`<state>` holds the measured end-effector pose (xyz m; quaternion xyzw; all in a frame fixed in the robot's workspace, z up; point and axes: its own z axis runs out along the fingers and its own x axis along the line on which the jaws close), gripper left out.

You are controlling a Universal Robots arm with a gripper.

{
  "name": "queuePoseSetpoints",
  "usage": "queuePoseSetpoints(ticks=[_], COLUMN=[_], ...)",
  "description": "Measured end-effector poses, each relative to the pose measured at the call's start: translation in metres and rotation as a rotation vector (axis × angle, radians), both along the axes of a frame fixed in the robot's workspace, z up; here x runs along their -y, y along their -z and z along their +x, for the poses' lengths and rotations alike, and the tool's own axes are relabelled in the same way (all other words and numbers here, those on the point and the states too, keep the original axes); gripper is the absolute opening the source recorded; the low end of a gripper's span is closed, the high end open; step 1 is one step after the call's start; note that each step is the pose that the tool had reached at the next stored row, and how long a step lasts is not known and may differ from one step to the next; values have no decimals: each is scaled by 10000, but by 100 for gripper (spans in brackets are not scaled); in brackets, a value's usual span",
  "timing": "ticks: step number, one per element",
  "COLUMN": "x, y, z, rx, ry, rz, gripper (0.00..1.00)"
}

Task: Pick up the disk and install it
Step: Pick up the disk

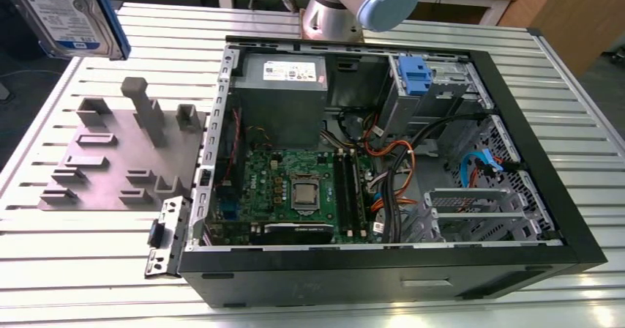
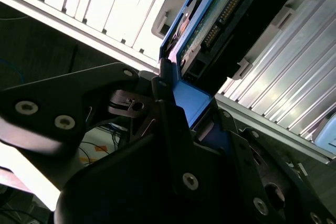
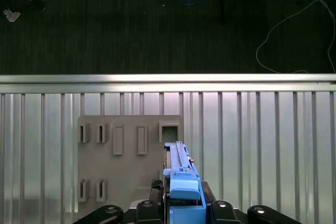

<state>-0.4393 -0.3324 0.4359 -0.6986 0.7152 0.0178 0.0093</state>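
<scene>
Gripper jaws clamped on the disk, high over fixture at the exterior view's left, probably to clear case wall.

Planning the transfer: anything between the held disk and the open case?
The gripper is shut on the disk, held above the table at the exterior view's left. The grey fixture plate with upright posts lies between it and the open case, low on the table. Cables crowd the case's interior beside the drive cage.
</scene>
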Motion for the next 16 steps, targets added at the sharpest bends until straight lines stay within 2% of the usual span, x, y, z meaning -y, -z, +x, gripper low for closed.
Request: queuePoseSetpoints(ticks=[7, 16], x=[0, 0], y=[-23, -23], z=[0, 23], rx=[0, 0], ry=[0, 1], rz=[0, 0], gripper=[37, 37])
